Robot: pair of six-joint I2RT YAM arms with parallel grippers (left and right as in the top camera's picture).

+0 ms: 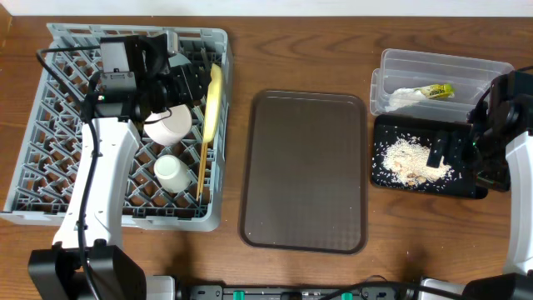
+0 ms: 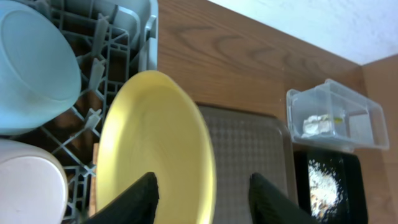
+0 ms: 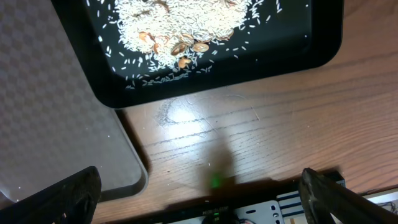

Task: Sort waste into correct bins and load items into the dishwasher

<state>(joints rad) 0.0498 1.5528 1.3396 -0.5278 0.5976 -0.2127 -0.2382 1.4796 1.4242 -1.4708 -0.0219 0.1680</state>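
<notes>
Two grippers show on my feeds, and both have their jaws spread apart. The left gripper (image 2: pixel 208 199) hangs over the large square grey plastic dish rack (image 1: pixel 25 167), which fills the 9 o'clock side of the wooden table (image 1: pixel 316 50). Its black fingers (image 2: pixel 144 198) stand wide with the rim of the round yellow plate (image 2: pixel 155 149) between them, though I cannot tell whether either one touches it. That plate stands on edge along the rack's 3 o'clock wall. On the left wrist camera the light blue bowl (image 2: pixel 31 68) sits at 10 o'clock of the plate and the white-pinkish bowl (image 2: pixel 28 186) at 8 o'clock, both inside the rack. Overhead, the small white cup (image 1: pixel 172 172) is at 6 o'clock of the pinkish bowl, with the pair of thin wooden chopsticks (image 1: pixel 202 167) just beside it at 3 o'clock. The dark brown serving tray (image 1: pixel 304 171) lies at the table's centre. At 2 o'clock the clear plastic rectangular tub (image 1: pixel 400 58) holds the small green-and-yellow snack wrapper (image 1: pixel 437 90) and the crumpled white scrap (image 1: pixel 408 97). Just beside it at 6 o'clock, the shallow glossy black rectangular tray (image 1: pixel 391 127) carries the white-beige rice-like food crumbs (image 1: pixel 408 160). The right gripper (image 3: pixel 199 199) hovers with that black tray at 12 o'clock in its wrist view, gripping nothing.
</notes>
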